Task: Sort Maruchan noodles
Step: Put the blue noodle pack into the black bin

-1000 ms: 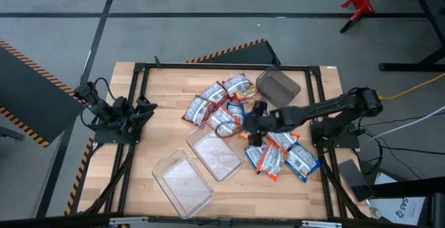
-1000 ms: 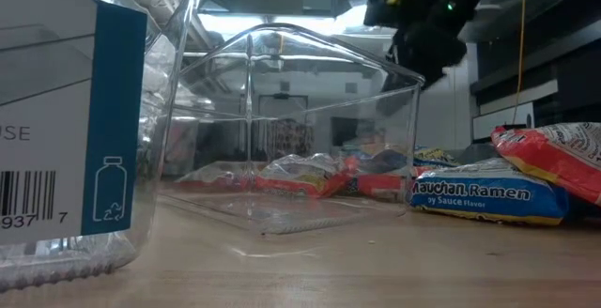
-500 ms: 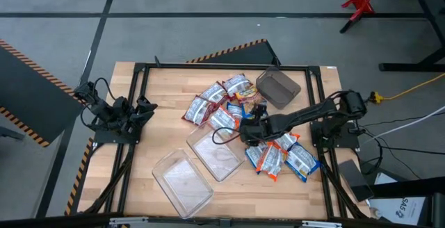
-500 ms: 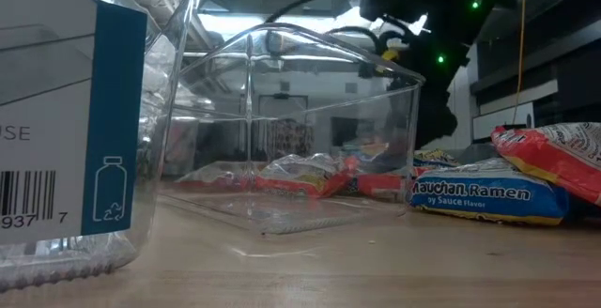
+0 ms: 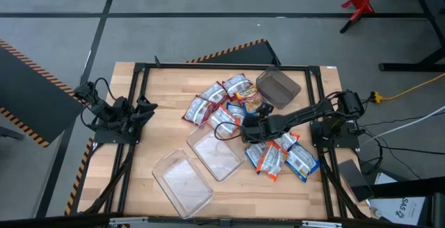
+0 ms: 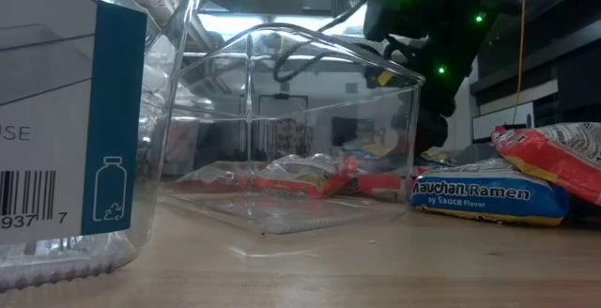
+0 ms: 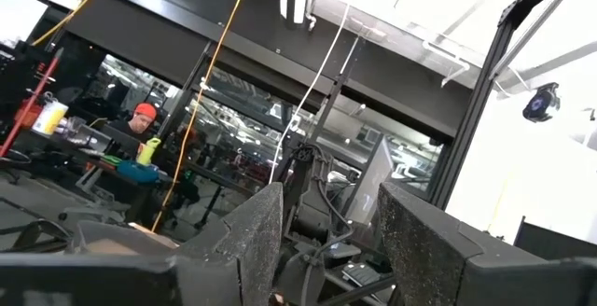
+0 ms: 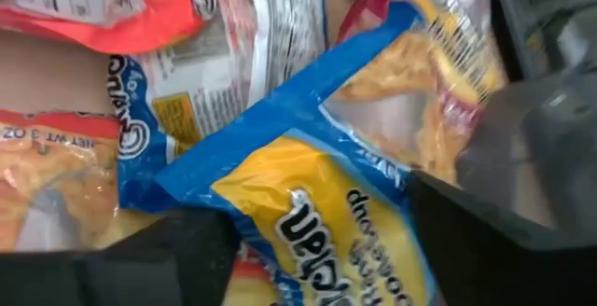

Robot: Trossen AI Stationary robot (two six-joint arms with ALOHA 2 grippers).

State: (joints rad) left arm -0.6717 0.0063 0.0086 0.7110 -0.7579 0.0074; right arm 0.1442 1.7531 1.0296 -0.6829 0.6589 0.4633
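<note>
Reaching our right gripper [image 8: 317, 250] down onto a blue noodle packet [image 8: 308, 185] in the pile mid-table, jaws spread either side, nothing gripped yet. Next we're needing to close and lift. Left gripper [image 7: 322, 241] is waiting open at the table's edge.

Crinkly blue, orange and red Maruchan noodles [image 5: 240, 120] heaped mid-table, flat.

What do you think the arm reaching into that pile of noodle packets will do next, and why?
Probably close its fingers. The right hand is down in the pile, and a blue packet lies between its open fingers, not yet pinched.
</note>
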